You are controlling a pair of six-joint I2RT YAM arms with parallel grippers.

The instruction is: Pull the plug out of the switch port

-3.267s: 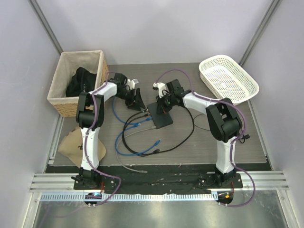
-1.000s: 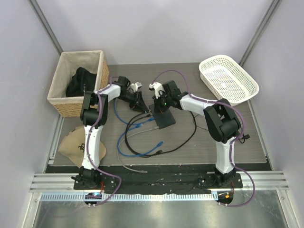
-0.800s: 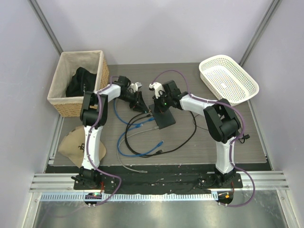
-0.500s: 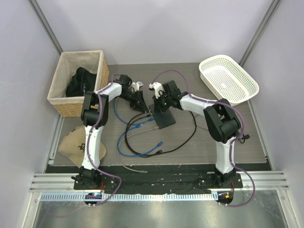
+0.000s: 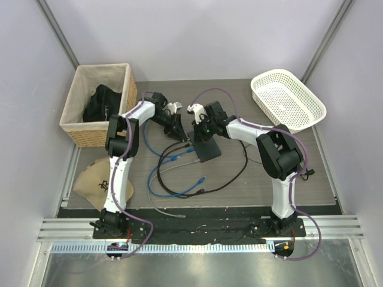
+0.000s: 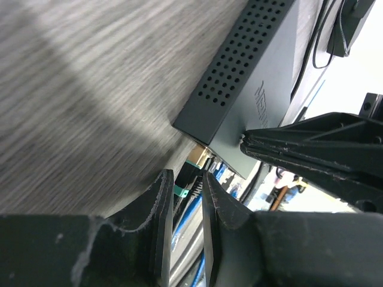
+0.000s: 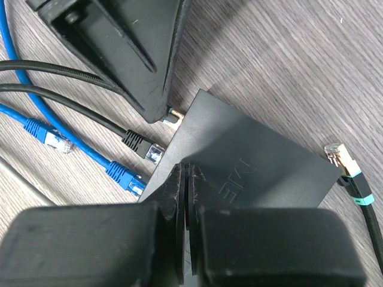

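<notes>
The switch (image 5: pixel 207 149) is a flat black box in the middle of the table; its perforated side and top (image 6: pixel 263 78) show in the left wrist view. My left gripper (image 5: pixel 182 136) (image 6: pixel 187 179) is shut on a black plug with a teal band (image 6: pixel 179 191). The plug's gold tip (image 6: pixel 199 159) (image 7: pixel 173 115) sits right at the switch's port edge; I cannot tell whether it is still seated. My right gripper (image 5: pixel 202 133) (image 7: pixel 187 170) is shut, with its tips pressed down on the switch's top (image 7: pixel 251 161).
Loose blue plugs (image 7: pixel 125 176) and a black plug (image 7: pixel 143 146) lie by the port edge, and a teal-banded plug (image 7: pixel 347 170) lies at the far corner. Blue, black and grey cables (image 5: pixel 173 188) coil in front. A wicker basket (image 5: pixel 78 122) stands back left, a white basket (image 5: pixel 287 98) back right, and a tan cloth (image 5: pixel 90 182) lies at the left.
Since the earliest frame both grippers have shifted a little and the switch has turned slightly. Over the last second only the left arm's links have shifted slightly.
</notes>
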